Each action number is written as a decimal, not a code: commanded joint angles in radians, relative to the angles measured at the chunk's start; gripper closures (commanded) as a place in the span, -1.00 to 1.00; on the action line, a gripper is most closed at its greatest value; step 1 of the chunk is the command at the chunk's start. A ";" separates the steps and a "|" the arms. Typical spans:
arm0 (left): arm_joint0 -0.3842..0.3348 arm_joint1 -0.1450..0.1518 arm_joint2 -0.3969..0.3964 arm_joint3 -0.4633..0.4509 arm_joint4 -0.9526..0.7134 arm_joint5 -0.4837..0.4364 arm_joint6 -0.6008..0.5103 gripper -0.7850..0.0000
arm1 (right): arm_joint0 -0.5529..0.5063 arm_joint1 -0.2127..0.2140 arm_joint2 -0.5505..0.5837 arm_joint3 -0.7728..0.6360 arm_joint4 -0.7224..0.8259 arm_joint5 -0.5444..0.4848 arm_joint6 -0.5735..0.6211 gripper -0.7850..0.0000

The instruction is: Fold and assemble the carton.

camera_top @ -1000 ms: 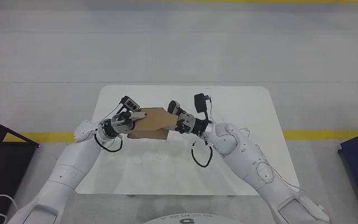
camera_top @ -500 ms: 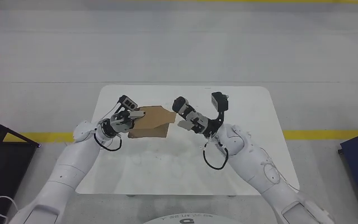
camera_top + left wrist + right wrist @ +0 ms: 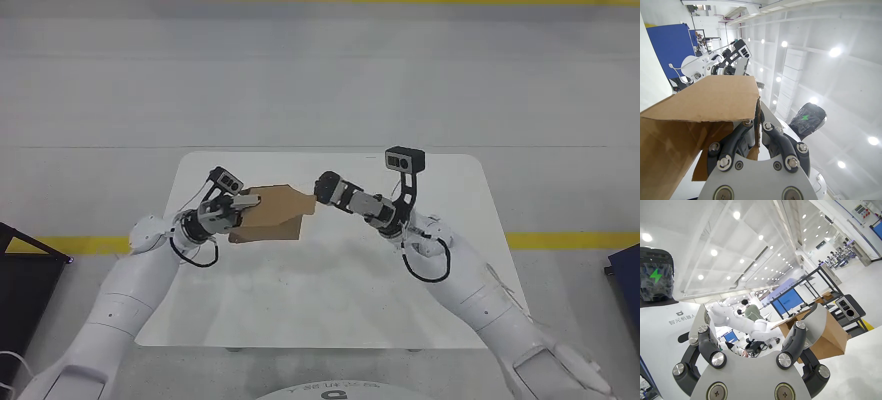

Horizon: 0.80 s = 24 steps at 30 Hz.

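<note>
A brown cardboard carton (image 3: 272, 212), partly folded, is held just above the left half of the white table (image 3: 330, 290). My left gripper (image 3: 243, 205) is at the carton's left end. In the left wrist view this gripper (image 3: 757, 123) is shut on the edge of a carton (image 3: 706, 98) flap. My right gripper (image 3: 322, 188) stands at the carton's right corner. In the right wrist view it (image 3: 761, 317) is open wide, and one of its fingers (image 3: 817, 321) lies in front of the carton (image 3: 831, 336); whether it touches I cannot tell.
The table's front and right parts are bare white surface. Grey floor with a yellow line surrounds the table. A dark shelf rack stands on the floor at the far left.
The right arm has risen beside the carton's right end, and its wrist has turned and swung out to the right. The left gripper keeps its hold, and the carton has barely shifted.
</note>
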 commanded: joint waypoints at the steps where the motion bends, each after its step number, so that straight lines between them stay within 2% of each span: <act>1: 0.003 -0.002 -0.007 -0.003 -0.006 -0.013 0.004 1.00 | 0.013 0.004 -0.011 0.017 0.036 0.005 0.003 -1.00; 4: 0.006 -0.005 -0.017 -0.007 -0.009 -0.040 0.009 1.00 | 0.046 0.004 -0.030 0.063 0.134 0.054 0.053 -1.00; 7: 0.008 -0.009 -0.023 -0.012 -0.006 -0.065 0.014 1.00 | 0.085 -0.002 -0.047 0.090 0.255 0.150 0.148 -1.00; 10: 0.008 -0.011 -0.026 -0.012 0.004 -0.071 0.023 1.00 | 0.104 -0.010 -0.042 0.102 0.317 0.208 0.207 -1.00; 18: 0.011 -0.020 -0.032 -0.005 0.013 -0.088 0.035 1.00 | 0.115 -0.040 -0.042 0.121 0.314 0.263 0.261 -1.00; 24: 0.014 -0.026 -0.042 0.001 0.002 -0.099 0.036 1.00 | 0.135 -0.068 -0.061 0.157 0.279 0.265 0.264 -1.00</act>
